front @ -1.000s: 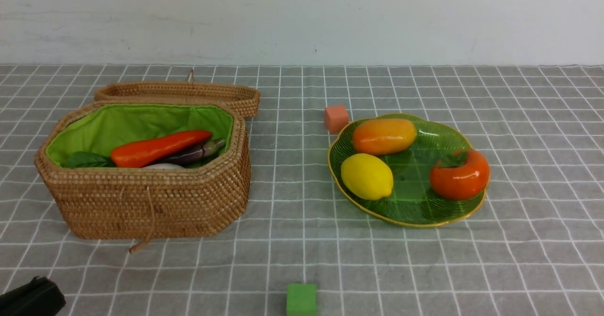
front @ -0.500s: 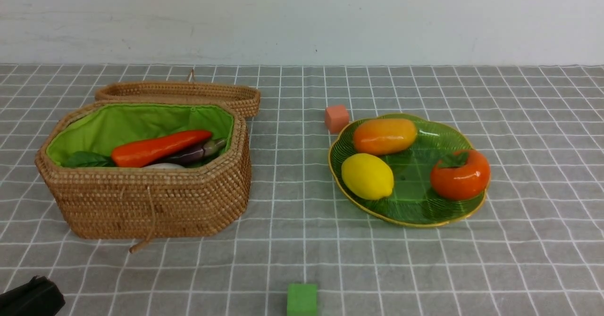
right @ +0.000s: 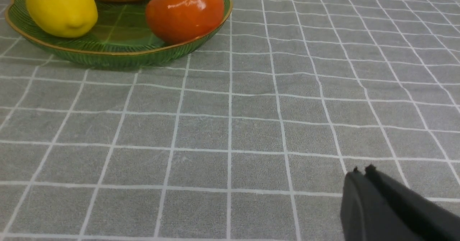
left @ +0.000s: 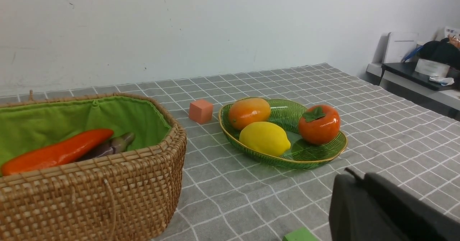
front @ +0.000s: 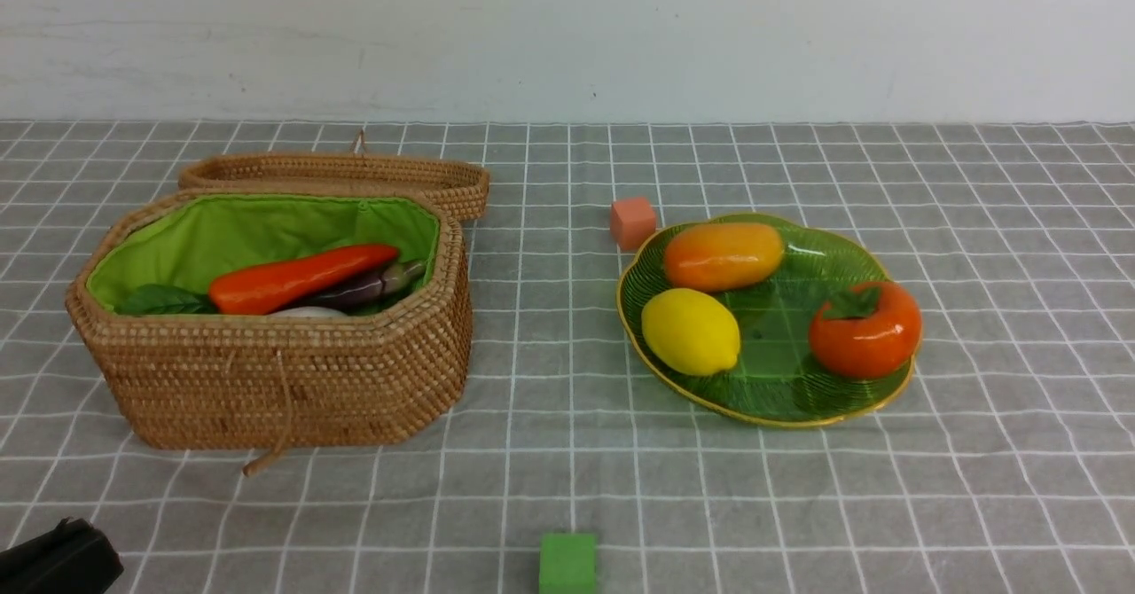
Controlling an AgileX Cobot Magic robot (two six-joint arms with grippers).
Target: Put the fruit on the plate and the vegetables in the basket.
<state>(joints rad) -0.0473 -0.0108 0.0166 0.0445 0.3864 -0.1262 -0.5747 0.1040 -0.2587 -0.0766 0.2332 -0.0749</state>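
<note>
From the front, the octagonal tan wicker basket (front: 266, 381) with green lining holds the orange carrot (front: 297, 279), the dark purple eggplant (front: 372, 287) and the white radish (front: 306, 312). The translucent green glass plate (front: 780, 381) carries the yellow lemon (front: 690, 332), the orange-yellow mango (front: 723, 256) and the round orange persimmon (front: 864, 330).

The left wrist camera shows the left gripper (left: 355, 178) with fingers together, empty.

The right wrist camera shows the right gripper (right: 362, 172) pressed together, empty, above the grey checked cloth (right: 230, 126).

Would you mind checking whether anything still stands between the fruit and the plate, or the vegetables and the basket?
Nothing visible does: the lemon, mango and persimmon already lie on the plate, and the carrot, eggplant and radish in the basket.
</note>
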